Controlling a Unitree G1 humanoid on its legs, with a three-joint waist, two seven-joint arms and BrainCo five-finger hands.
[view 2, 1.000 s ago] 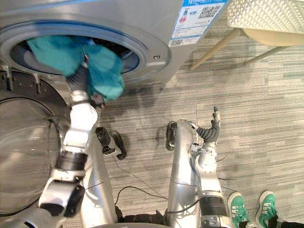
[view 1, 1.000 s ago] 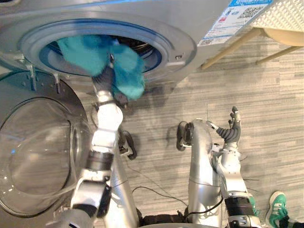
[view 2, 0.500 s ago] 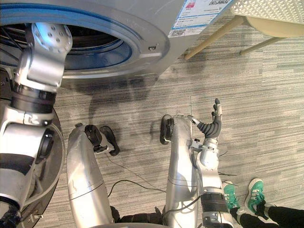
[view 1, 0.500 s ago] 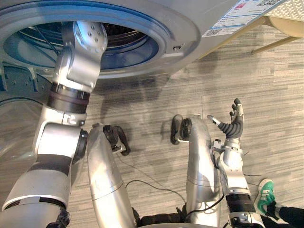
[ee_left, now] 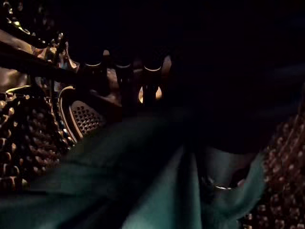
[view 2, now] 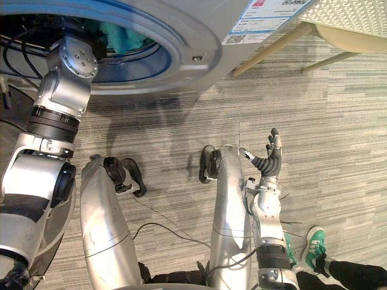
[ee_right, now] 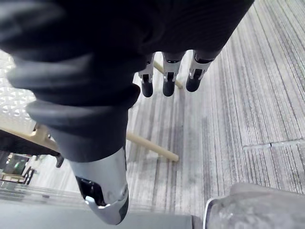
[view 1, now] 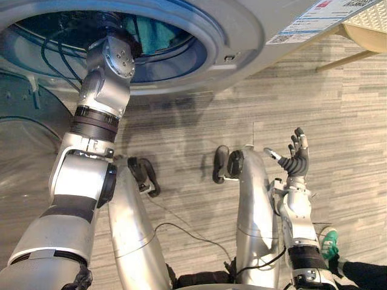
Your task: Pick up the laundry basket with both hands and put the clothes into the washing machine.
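One teal garment [ee_left: 143,191] by left hand [ee_left: 125,78]

One washing machine [view 1: 248,33], one teal garment [view 1: 158,33], one white basket [view 2: 357,15], two wooden legs [view 2: 266,51], two green shoes [view 2: 314,246]

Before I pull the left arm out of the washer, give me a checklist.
1. Teal cloth inside the silver washing machine: ok.
2. Left hand let go of cloth: ok.
3. Blue door rim free of hanging cloth: ok.
4. Round glass door swung open: ok.
5. Right hand open, empty, over the grey striped floor: ok.
6. Person's green shoes away from robot: not ok, close by right arm.
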